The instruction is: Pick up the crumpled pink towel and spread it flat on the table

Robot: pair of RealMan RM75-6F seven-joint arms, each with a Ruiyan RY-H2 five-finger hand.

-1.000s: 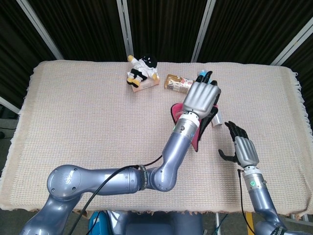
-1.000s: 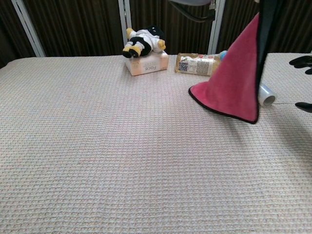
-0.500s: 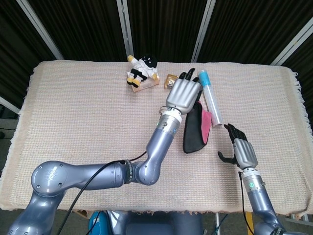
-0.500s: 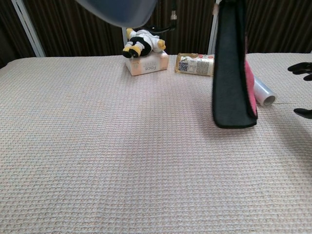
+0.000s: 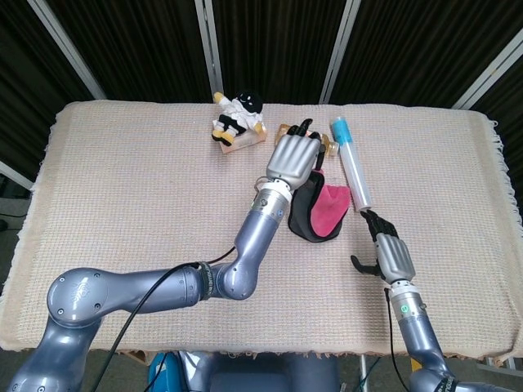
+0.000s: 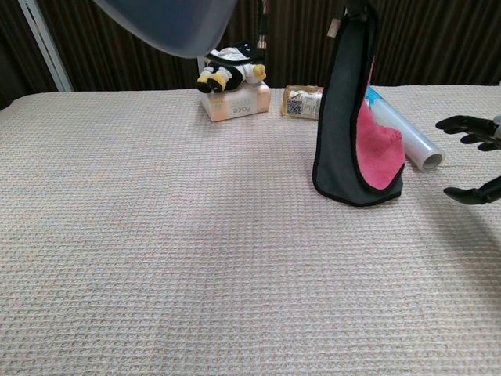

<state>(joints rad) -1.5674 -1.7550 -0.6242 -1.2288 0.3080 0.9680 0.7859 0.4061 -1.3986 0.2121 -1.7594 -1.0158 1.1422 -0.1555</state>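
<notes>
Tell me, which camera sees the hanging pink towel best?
The chest view: the pink towel with its dark backing hangs side-on, unobstructed, lifted off the table. The head view looks down on it, partly hidden under the left hand holding it.

The pink box (image 6: 237,102) under the plush toy (image 6: 229,66) reads "Face"; the bottle (image 6: 304,102) label's print is too small.

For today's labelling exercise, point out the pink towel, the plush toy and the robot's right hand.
pink towel (image 6: 377,150), chest view, on its pink inner face.
plush toy (image 5: 239,114), head view, on its white body.
right hand (image 5: 390,256), head view, on the back of the hand.
</notes>
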